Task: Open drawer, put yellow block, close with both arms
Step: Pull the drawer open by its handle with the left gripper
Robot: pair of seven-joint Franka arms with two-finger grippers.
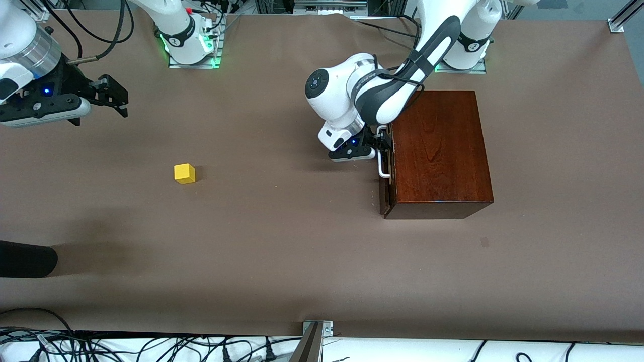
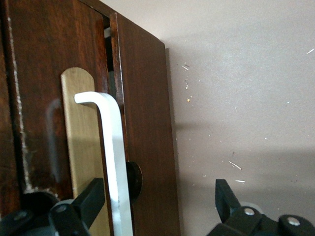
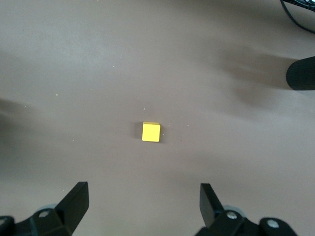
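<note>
The mahogany box (image 1: 440, 151) stands toward the left arm's end of the table. Its drawer front (image 1: 386, 193) sits almost flush, and a thin gap shows in the left wrist view. My left gripper (image 1: 381, 146) is open at the white loop handle (image 1: 384, 168). In the left wrist view the handle (image 2: 115, 162) stands between the fingers (image 2: 91, 199), close to one of them, untouched by the other. The yellow block (image 1: 184, 173) lies on the table toward the right arm's end. My right gripper (image 1: 114, 98) is open and empty, up in the air, with the block (image 3: 151, 132) ahead of its fingertips (image 3: 76, 196).
A black rounded object (image 1: 25, 259) pokes in at the right arm's end, nearer the front camera than the block; it also shows in the right wrist view (image 3: 301, 73). A metal bracket (image 1: 317, 329) and cables lie along the table's near edge.
</note>
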